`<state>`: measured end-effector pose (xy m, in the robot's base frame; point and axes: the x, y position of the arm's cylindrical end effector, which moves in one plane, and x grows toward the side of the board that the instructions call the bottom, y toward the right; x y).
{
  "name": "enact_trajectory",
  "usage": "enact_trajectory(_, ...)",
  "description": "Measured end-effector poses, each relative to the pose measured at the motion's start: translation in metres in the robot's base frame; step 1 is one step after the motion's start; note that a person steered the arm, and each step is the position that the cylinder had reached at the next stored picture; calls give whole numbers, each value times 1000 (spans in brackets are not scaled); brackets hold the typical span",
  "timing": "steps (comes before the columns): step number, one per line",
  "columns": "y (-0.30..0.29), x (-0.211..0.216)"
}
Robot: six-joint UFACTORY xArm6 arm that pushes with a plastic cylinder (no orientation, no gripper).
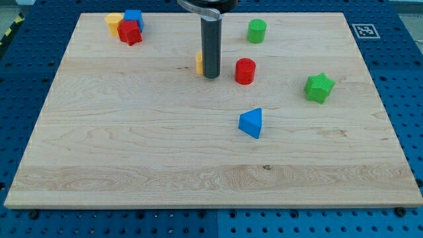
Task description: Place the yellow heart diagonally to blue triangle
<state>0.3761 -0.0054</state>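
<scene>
Yellow heart (pixel 199 63), mostly hidden behind my tip (pixel 211 76), above-left of blue triangle (pixel 251 123) on counter (pixel 132 145): likely light, rigid, easily slid; best pushed at flat side; no claw fitted.

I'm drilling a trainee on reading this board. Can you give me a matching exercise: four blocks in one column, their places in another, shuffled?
Blocks:
1. blue triangle
2. green cylinder
3. green star
4. red cylinder

Places:
A. farthest to the view's right, alone
B. near the view's top edge, right of the rod
C. just right of my tip
D. mid-board, lowest of all the blocks in the view

Pairs: 1-D, 2-B, 3-A, 4-C
</scene>
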Motion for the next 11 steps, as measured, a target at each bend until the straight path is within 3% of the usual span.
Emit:
enact_trajectory(5,-14,-111)
enact_trajectory(11,-13,-79)
